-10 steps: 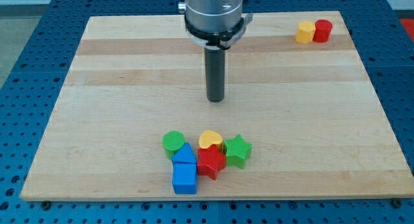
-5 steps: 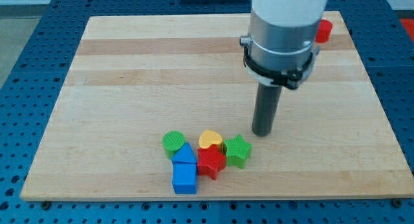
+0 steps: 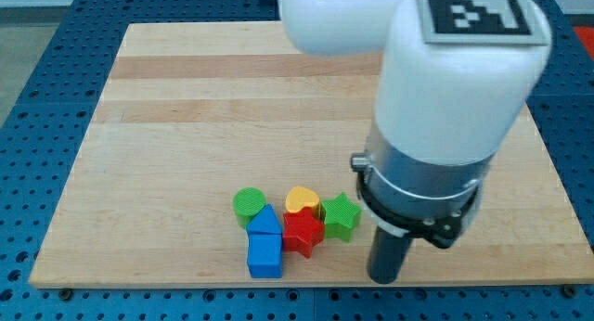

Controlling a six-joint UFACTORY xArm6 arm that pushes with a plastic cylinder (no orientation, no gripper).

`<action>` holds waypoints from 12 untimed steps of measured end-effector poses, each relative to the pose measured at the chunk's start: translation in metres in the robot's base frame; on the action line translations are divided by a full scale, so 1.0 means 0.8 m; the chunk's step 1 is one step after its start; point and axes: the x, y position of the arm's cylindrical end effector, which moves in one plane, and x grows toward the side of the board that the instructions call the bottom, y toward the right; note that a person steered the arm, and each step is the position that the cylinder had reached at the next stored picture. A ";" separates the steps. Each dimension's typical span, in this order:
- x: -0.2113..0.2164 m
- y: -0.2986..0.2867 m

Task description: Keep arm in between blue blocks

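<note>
Two blue blocks touch near the view's bottom: a blue triangular block [image 3: 264, 222] and, just below it, a blue cube [image 3: 264, 256]. They sit in a cluster with a green round block [image 3: 248, 203], a yellow heart block [image 3: 302, 200], a red star-like block [image 3: 303, 233] and a green star block [image 3: 342, 215]. My tip [image 3: 383, 279] is down on the board near its bottom edge. It is to the right of the cluster and clear of it, below and right of the green star.
The wooden board [image 3: 186, 108] lies on a blue perforated table. The arm's white body covers the board's upper right, so the yellow and red blocks seen there earlier are hidden.
My tip has swept from the board's upper middle down and to the right, ending near the bottom edge right of the cluster. No block has moved.
</note>
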 end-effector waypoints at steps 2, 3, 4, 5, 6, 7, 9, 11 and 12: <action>0.000 -0.024; 0.001 -0.027; 0.000 -0.033; 0.000 -0.047; 0.000 -0.066; 0.000 -0.096; -0.027 -0.179; -0.089 -0.175; -0.080 -0.172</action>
